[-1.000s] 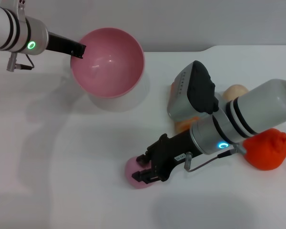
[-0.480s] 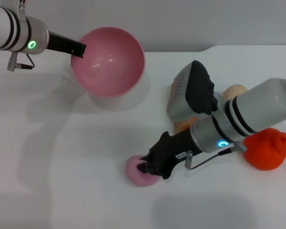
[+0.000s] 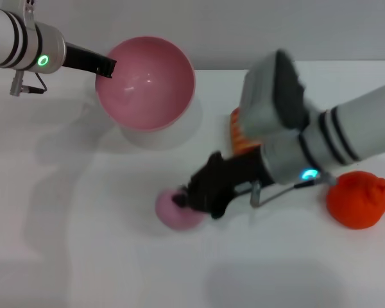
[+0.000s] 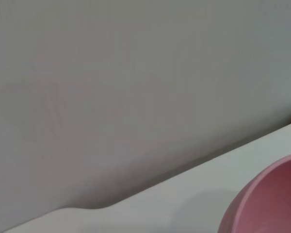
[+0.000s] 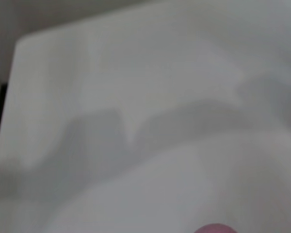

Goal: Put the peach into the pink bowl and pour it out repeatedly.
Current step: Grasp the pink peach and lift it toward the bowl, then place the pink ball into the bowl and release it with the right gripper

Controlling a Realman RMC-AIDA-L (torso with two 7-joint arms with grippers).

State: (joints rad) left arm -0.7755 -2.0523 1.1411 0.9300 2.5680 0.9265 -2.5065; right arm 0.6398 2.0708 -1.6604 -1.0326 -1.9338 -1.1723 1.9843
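The pink bowl (image 3: 145, 83) is at the back left, tilted with its opening towards me and empty. My left gripper (image 3: 104, 67) is shut on its left rim. An edge of the bowl (image 4: 271, 199) shows in the left wrist view. The peach (image 3: 173, 210), a small pink ball, is in front of the bowl at the table's middle. My right gripper (image 3: 189, 200) is shut on its right side. A sliver of the peach (image 5: 214, 228) shows in the right wrist view.
An orange-red fruit (image 3: 358, 199) lies on the white table (image 3: 83, 244) at the right. An orange striped object (image 3: 239, 136) sits behind my right arm. The beige ball is hidden by the arm.
My right gripper closed on the peach and has lifted it. The right arm has swung up. The left arm and bowl have not moved.
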